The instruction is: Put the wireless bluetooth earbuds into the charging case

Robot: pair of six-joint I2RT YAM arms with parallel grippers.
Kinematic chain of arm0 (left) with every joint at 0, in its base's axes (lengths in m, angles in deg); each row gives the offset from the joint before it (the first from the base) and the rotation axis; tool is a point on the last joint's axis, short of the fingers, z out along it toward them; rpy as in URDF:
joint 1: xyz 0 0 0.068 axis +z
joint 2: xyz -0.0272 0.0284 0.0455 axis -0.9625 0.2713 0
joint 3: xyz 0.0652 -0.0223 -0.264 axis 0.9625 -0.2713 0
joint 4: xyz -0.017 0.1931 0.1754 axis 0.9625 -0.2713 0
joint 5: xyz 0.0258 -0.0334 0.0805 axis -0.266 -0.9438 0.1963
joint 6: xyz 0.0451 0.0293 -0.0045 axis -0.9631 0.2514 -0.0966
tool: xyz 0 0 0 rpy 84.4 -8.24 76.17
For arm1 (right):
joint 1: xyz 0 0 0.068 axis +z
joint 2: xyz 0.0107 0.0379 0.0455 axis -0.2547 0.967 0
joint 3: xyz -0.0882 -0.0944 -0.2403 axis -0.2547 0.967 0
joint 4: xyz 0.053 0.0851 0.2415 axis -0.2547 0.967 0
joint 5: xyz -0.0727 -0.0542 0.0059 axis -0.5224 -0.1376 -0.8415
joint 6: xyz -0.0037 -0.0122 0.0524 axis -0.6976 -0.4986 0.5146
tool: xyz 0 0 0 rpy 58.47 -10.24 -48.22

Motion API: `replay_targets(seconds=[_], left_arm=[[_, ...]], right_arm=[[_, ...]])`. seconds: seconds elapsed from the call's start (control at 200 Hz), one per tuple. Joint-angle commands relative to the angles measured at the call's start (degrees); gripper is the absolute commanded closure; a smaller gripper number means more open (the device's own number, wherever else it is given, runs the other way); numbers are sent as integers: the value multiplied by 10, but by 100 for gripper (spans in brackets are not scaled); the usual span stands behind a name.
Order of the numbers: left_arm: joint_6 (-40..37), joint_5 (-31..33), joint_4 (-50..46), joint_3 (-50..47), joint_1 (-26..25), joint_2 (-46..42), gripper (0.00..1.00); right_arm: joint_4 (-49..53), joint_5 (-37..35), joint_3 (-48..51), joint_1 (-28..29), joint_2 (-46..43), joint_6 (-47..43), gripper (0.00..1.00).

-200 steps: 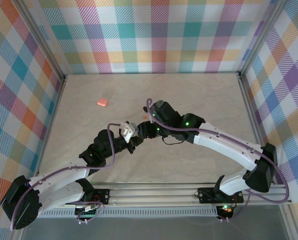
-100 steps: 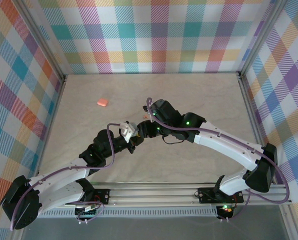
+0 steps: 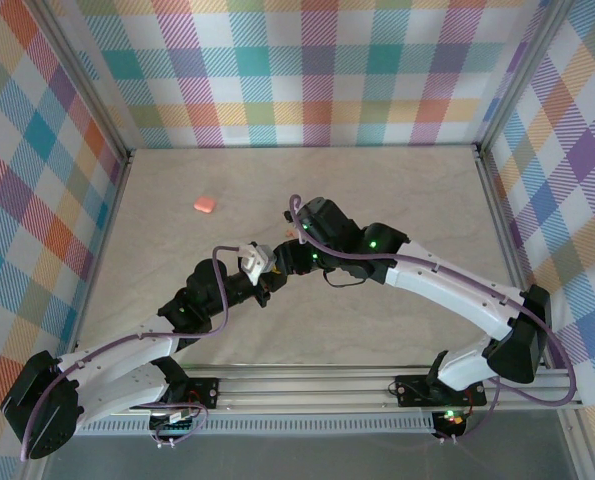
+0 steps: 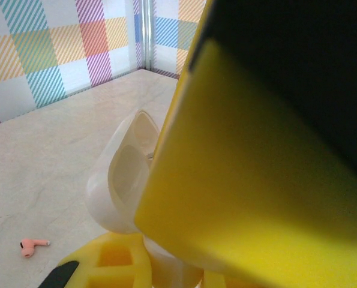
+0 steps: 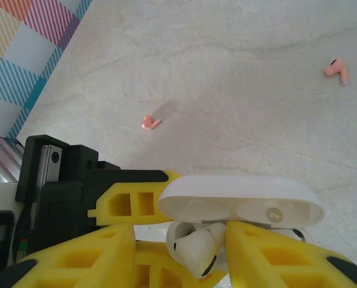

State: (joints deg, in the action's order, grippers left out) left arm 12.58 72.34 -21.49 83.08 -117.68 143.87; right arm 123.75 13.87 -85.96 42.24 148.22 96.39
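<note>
White earbud (image 5: 194, 249) sits loose between the right gripper's (image 5: 197, 239) part-open yellow fingers (image 5: 268, 258), right at the mouth of the open case (image 5: 193, 231), under the raised lid (image 5: 244, 203). The left gripper (image 3: 258, 268) is closed tight on the case and holds it off the table (image 5: 238, 90), with its mouth turned toward the right arm. In the left wrist view the case's hollow interior (image 4: 127, 177) shows beside that gripper's big yellow finger (image 4: 244, 180). The earbud's bulbous head, with its dark mesh, faces the right wrist camera. Its stem seems to run away from the camera into a well, so its long axis lies roughly along the fingers and toward the case (the stem itself is hidden, so this is a guess). The main risk is a stem slightly off the well's line: it would catch on the rim, and a push would then twist the earbud between the fingers or tip the case in the left grip. The lid hangs just above the right fingers and could be nudged shut on them. Letting go before the earbud seats could drop it to the table. Farther out, two pink earbuds (image 5: 149, 123) (image 5: 336, 69) lie loose and well apart on the table, and a pink case (image 3: 205, 204) rests toward the far left.
</note>
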Motion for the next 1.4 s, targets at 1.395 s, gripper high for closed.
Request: replay_targets(seconds=[1.395], left_arm=[[45,-27,31,-5,-4,3,100]], right_arm=[[-34,-7,-21,2,-37,-13,59]])
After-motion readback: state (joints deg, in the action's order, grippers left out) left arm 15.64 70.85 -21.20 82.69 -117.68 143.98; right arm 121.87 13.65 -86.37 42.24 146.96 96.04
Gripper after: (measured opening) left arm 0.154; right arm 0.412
